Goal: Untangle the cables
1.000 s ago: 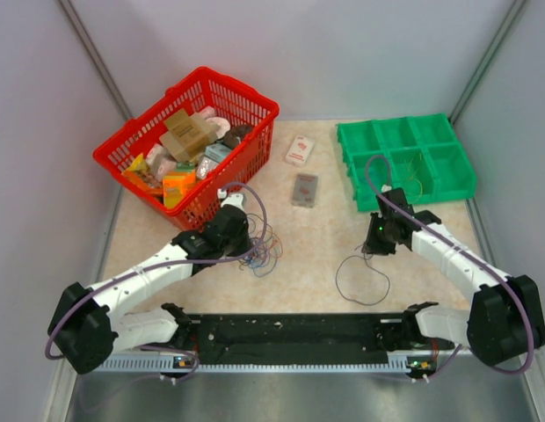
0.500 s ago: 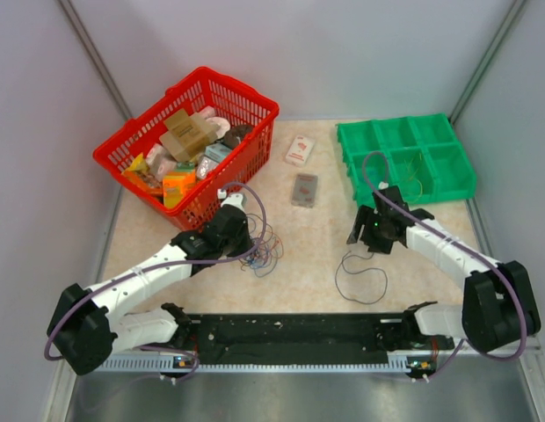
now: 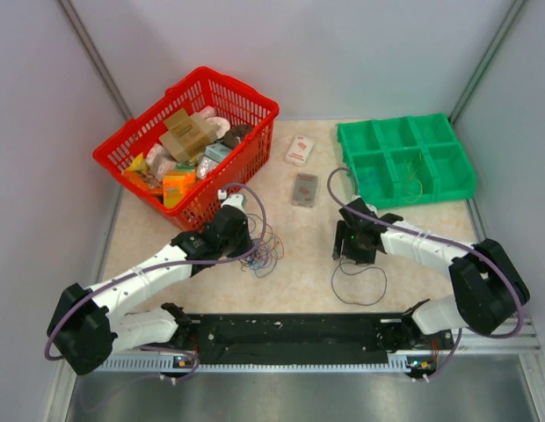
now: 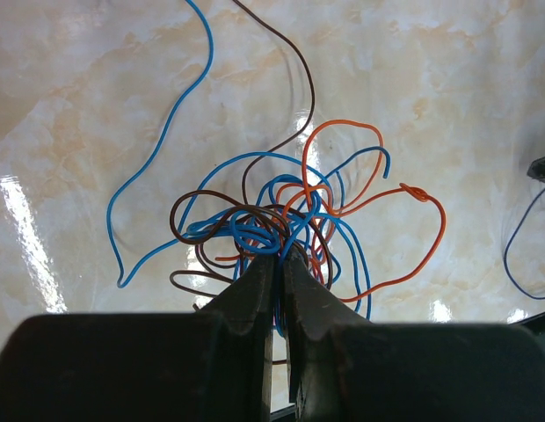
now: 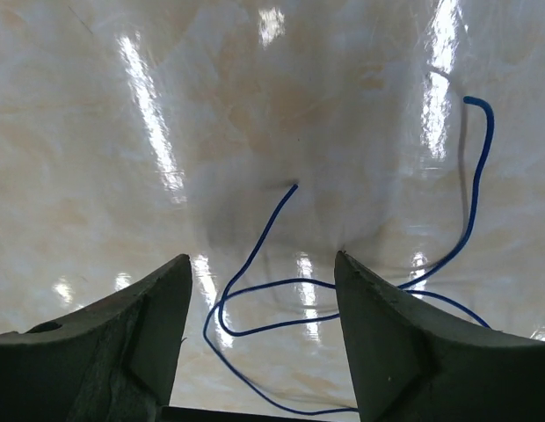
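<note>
A tangle of thin blue, brown and orange cables (image 4: 281, 211) lies on the beige table, also seen in the top view (image 3: 262, 251). My left gripper (image 4: 278, 253) is shut, its fingertips pinching strands at the near edge of the tangle; in the top view it sits at the tangle's left side (image 3: 237, 233). One separate dark blue cable (image 5: 272, 299) lies looped on the table, also in the top view (image 3: 359, 283). My right gripper (image 5: 264, 264) is open and empty just above this loop, by its far-left end in the top view (image 3: 349, 247).
A red basket (image 3: 246, 149) full of packaged goods stands at the back left, close to the left arm. A green compartment tray (image 3: 404, 158) holding a thin wire is at the back right. Two small packets (image 3: 304, 189) (image 3: 299, 150) lie between them.
My right gripper has swung left and slightly nearer, from the right of the blue loop to its left end. The left gripper and tangle have not moved.
</note>
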You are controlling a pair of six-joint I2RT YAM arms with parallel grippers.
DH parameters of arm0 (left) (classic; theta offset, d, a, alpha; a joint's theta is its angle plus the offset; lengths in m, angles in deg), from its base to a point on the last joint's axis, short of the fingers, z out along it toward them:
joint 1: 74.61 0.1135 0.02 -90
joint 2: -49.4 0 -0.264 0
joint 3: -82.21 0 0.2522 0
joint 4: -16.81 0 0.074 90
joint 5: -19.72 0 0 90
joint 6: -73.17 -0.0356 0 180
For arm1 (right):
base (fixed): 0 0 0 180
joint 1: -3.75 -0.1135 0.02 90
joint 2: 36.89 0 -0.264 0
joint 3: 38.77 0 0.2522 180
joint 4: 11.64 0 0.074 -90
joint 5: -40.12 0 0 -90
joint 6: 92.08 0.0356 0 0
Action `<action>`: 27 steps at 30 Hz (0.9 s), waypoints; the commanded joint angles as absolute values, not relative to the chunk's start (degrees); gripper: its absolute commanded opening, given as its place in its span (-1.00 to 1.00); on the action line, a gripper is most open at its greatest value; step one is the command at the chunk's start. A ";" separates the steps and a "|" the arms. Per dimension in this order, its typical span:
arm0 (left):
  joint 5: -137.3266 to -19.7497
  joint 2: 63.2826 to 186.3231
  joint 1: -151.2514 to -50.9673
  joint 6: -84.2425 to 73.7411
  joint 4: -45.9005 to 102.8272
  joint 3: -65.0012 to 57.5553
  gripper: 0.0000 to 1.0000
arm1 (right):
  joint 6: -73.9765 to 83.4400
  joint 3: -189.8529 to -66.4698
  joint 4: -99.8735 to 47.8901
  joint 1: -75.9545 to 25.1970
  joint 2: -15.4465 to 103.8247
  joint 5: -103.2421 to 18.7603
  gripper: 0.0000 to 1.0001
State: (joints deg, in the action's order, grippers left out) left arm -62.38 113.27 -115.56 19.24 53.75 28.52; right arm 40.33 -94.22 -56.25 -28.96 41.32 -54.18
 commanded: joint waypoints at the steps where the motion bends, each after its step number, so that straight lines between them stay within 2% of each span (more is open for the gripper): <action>1: -63.60 112.77 -115.39 19.82 50.78 28.63 -0.81 | 38.52 -97.79 -57.47 -32.28 44.93 -60.42 0.31; 8: -63.77 112.59 -115.30 20.17 51.04 29.16 -0.81 | 38.26 -101.22 -60.81 -37.55 49.24 -66.21 0.24; 12: -63.68 112.15 -115.30 20.26 50.96 29.33 -0.81 | 39.13 -102.01 -62.92 -40.19 50.91 -69.65 0.10; 17: -63.86 112.50 -115.30 20.17 50.70 29.33 -0.81 | 38.79 -102.10 -63.71 -41.25 48.46 -70.71 0.10; 24: -64.48 112.94 -115.39 20.17 50.61 29.07 -0.81 | 40.09 -104.30 -68.37 -41.34 39.59 -75.28 0.37; 25: -64.39 112.94 -115.30 20.17 50.61 29.16 -0.81 | 41.50 -103.86 -68.37 -41.34 38.09 -74.93 0.61; 27: -64.30 112.77 -115.30 20.35 50.34 29.51 -0.81 | 45.54 -102.19 -67.50 -41.34 35.63 -72.74 0.64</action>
